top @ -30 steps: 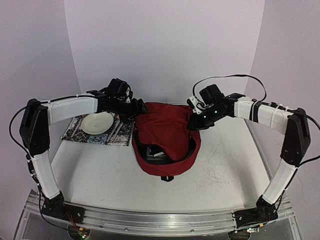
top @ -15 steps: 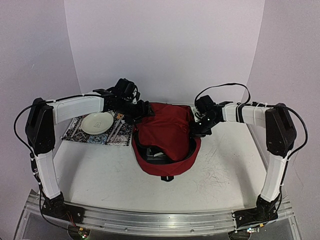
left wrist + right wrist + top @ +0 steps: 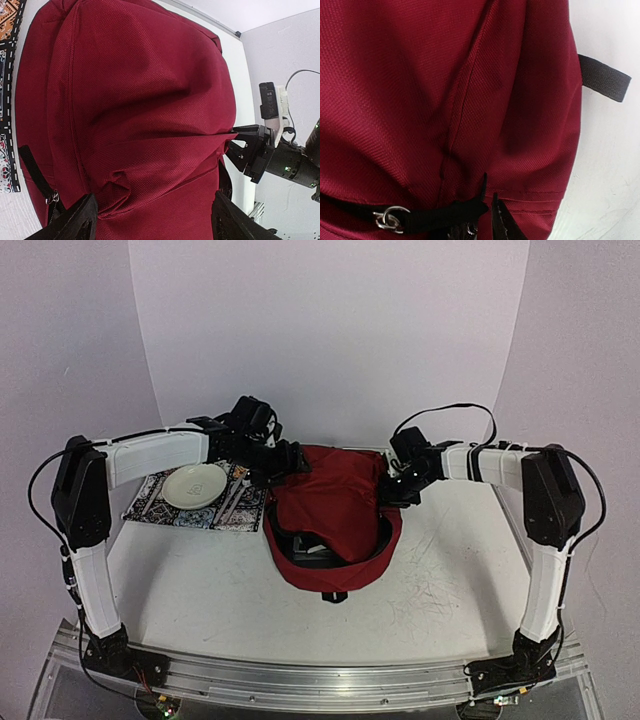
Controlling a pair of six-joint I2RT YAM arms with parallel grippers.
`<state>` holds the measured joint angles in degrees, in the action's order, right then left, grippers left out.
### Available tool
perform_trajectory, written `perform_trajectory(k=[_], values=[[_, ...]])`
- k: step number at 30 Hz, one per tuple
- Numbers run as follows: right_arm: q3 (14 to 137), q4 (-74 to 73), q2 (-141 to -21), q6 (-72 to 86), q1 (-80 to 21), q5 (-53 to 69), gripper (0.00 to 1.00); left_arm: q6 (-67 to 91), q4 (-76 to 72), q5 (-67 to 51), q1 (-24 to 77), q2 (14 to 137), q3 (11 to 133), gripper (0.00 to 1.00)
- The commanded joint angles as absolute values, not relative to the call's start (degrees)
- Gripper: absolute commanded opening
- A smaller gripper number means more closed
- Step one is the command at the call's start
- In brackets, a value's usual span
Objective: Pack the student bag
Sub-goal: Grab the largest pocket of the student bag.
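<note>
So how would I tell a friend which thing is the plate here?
Start at the white table and find the dark-red backpack in its middle. Just left of the backpack, toward the far left corner, lies a patterned mat, and the plate sits on it. It is the only round, plain, pale thing there, set against the busy print beneath it.

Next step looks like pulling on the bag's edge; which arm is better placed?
Right, probably. The right gripper sits nearly closed at the black strap on the side of the student bag, though a firm grip isn't clear. The left gripper hangs wide open over the fabric, gripping nothing.
</note>
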<state>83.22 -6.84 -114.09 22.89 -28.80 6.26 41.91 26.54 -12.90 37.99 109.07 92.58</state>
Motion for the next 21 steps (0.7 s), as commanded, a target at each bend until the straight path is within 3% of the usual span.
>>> perform_trajectory(k=[1, 12, 18, 21], values=[[85.32, -7.15, -115.6, 24.12, -28.83, 7.2, 0.23, 41.0, 26.68, -13.0, 38.43, 109.39, 95.36, 0.79], [85.09, -6.68, -118.62, 24.22, -28.4, 7.14, 0.2, 40.68, 26.65, -13.42, 39.18, 109.64, 96.15, 0.79], [84.87, -6.59, -119.71, 23.95, -28.21, 6.13, 0.12, 40.68, 26.72, -13.32, 39.37, 109.18, 96.02, 0.79], [84.66, -6.48, -119.28, 23.42, -28.18, 5.88, 0.02, 40.65, 26.72, -13.43, 39.67, 109.14, 96.17, 0.79]])
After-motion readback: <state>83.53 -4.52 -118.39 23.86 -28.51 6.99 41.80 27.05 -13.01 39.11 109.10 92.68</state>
